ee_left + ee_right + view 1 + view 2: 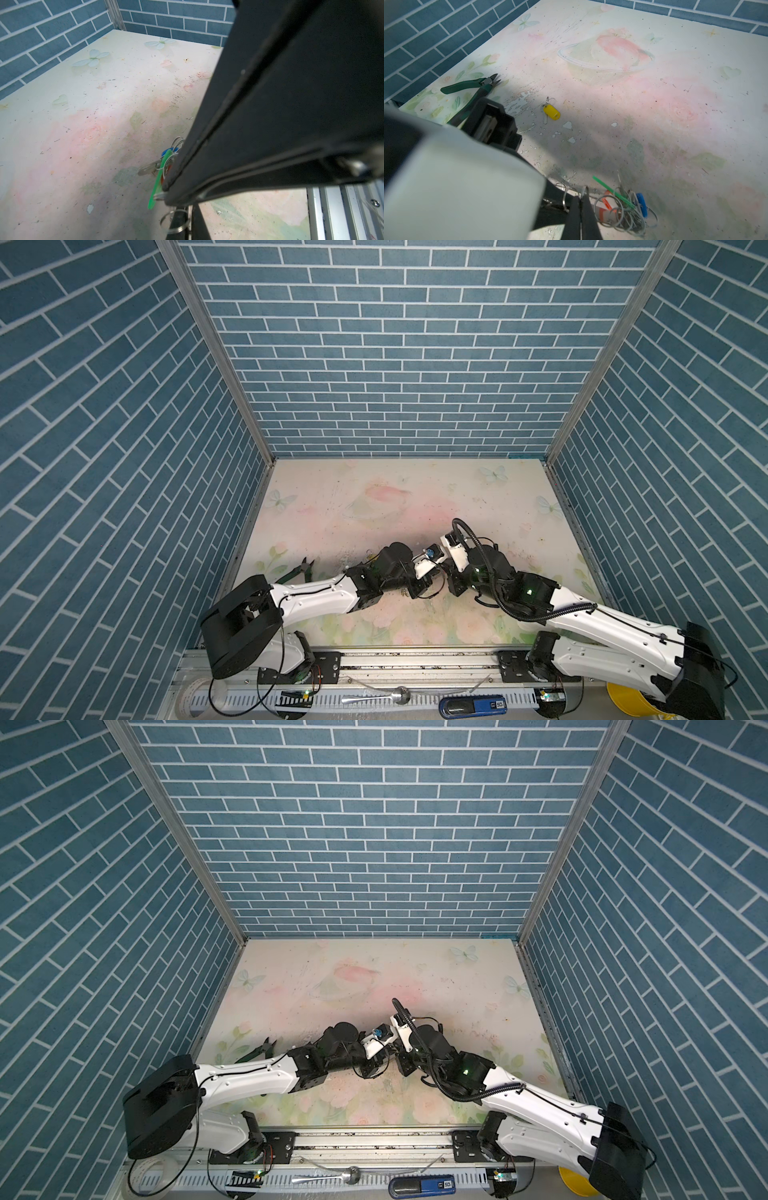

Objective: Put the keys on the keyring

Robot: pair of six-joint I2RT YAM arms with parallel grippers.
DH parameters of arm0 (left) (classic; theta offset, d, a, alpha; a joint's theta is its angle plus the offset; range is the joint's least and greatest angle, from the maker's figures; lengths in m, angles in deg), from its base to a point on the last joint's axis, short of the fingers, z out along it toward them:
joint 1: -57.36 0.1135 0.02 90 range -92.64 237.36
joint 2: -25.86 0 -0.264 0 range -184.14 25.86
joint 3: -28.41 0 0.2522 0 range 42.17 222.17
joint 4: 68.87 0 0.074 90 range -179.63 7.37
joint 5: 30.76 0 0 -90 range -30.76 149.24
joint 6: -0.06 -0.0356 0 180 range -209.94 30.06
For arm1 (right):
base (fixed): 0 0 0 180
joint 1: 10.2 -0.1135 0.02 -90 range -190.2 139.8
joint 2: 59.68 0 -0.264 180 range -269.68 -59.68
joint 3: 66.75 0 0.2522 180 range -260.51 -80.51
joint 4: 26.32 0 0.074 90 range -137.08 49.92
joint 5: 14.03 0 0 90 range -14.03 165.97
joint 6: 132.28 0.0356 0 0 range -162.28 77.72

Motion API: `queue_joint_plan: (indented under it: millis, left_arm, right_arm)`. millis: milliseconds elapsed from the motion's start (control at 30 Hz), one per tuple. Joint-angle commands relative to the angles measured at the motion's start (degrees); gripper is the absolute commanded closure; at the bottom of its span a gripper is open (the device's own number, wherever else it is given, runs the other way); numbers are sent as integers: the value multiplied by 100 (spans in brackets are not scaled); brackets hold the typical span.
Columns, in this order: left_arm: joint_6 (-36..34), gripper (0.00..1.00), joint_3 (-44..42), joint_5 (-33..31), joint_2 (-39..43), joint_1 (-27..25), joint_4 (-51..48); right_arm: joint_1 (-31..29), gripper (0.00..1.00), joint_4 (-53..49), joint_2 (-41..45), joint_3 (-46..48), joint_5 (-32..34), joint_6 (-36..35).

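One yellow-tagged key (552, 112) lies loose on the tabletop (664, 128), well apart from both claws. Its long axis points roughly away from the R claw (580, 205), ring end farther off. We judge the L arm (316, 593) nearer. R claw is clenched on a small silver ring of the keyring (619, 217), where green-, orange- and blue-tagged keys (612, 191) hang. L claw (166, 193) appears clamped on the same bundle.
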Motion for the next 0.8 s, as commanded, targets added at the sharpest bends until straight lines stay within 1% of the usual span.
queue_joint_plan:
  millis: [0, 100, 167, 300, 367, 600, 767]
  left_arm:
    - [-278, 100, 149, -28, 178, -89, -4]
    - [-283, 100, 156, -49, 180, -88, 1]
    - [-283, 100, 146, -49, 191, -88, 34]
    - [-277, 100, 104, -35, 259, -97, 114]
    - [-275, 100, 93, -86, 279, -106, 88]
    - [-325, 100, 30, -213, 287, -97, 73]
    - [-446, 100, -28, -268, 265, -114, 75]
  right_arm:
    - [27, 93, -486, -214, 101, -40, 105]
    - [32, 91, -507, -225, 121, -66, 129]
    - [32, 90, -600, -243, 93, 76, 153]
    - [27, 84, -863, -300, 28, 741, 238]
    - [24, 83, -941, -311, 9, 914, 239]
    - [33, 81, -961, -133, -46, 921, 325]
    - [36, 80, -990, 190, -75, 679, 467]
